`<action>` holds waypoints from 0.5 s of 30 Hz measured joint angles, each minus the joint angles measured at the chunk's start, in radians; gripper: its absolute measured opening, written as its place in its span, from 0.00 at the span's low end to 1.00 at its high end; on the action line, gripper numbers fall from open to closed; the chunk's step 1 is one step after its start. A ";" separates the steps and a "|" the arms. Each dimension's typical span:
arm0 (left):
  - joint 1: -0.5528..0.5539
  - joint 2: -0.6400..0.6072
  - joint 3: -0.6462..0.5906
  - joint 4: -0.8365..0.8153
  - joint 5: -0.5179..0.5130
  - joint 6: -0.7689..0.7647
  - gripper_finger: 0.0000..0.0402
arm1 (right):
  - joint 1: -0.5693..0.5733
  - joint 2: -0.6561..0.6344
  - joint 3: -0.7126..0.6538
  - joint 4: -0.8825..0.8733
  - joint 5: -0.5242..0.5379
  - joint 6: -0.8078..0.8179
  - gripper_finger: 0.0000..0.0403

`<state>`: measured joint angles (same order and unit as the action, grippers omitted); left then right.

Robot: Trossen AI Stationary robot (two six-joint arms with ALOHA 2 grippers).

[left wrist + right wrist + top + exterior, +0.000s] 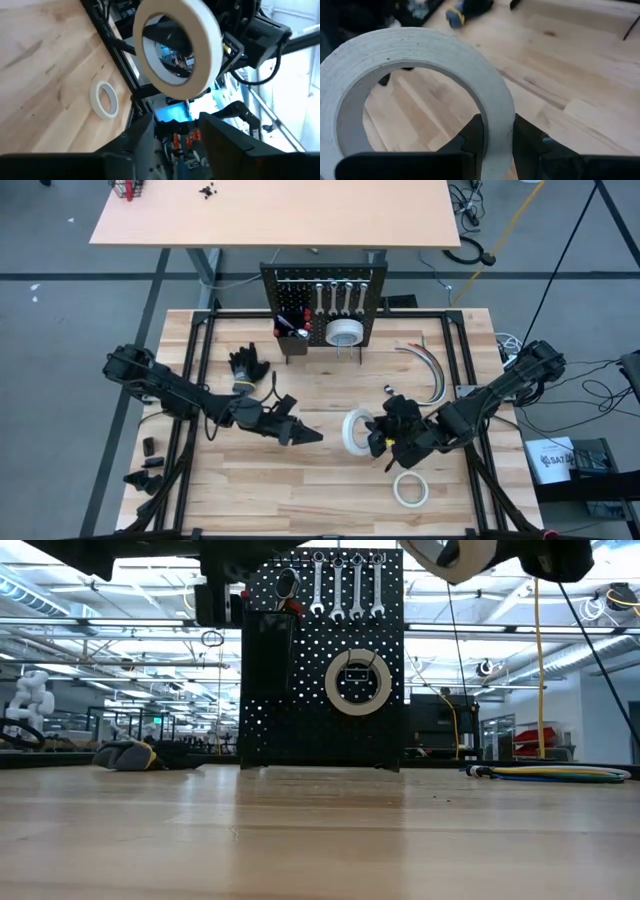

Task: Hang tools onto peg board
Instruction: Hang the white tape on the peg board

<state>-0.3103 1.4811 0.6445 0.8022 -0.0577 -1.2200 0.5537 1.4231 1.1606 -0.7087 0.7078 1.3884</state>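
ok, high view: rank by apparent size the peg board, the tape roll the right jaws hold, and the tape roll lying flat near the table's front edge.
1. peg board, clearly largest.
2. and 3. held tape roll and flat tape roll: they look alike, and the held one is raised toward the camera, so I won't rank them.

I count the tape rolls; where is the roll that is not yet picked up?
In the high view, the loose tape roll lies flat on the table's front right, just in front of the right gripper.

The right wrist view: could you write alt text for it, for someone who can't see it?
A white tape roll fills the view, its wall pinched between the right pincer's two dark fingers. Behind it lies the wooden tabletop, with a black glove far off.
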 joint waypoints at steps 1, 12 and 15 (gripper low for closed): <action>0.000 0.007 0.005 0.000 0.000 -0.017 0.41 | -0.008 0.001 0.000 0.000 -0.024 -0.016 0.16; 0.000 0.066 0.027 -0.018 -0.051 -0.207 0.47 | -0.102 0.074 0.000 0.004 -0.190 -0.142 0.16; 0.000 0.087 0.027 -0.025 -0.080 -0.242 0.47 | -0.126 0.093 0.000 0.012 -0.237 -0.180 0.16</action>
<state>-0.3103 1.5682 0.6720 0.7770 -0.1377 -1.4619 0.4278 1.5161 1.1603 -0.6968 0.4705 1.2084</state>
